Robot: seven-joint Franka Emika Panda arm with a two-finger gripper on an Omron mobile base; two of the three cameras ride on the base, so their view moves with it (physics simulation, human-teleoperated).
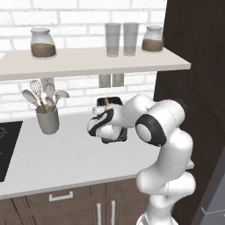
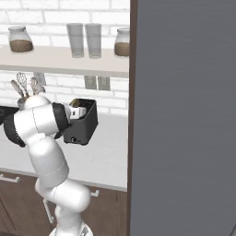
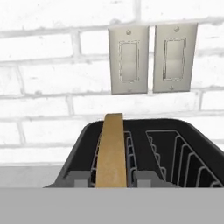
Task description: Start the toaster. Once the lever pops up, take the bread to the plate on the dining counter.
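Tan-brown bread (image 3: 111, 151) stands upright in the left slot of the dark toaster (image 3: 175, 148) on the white table (image 1: 57, 162). Each fingertip (image 3: 79, 178) of the claw (image 3: 112, 179) flanks the slice, not yet pinching it.

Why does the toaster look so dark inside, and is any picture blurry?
Hand view: the toaster has black walls with soft even light, no glare; the bread edge looks slightly soft. Left base view: the arm hides most of the toaster, and the counter shows only faint shadows.
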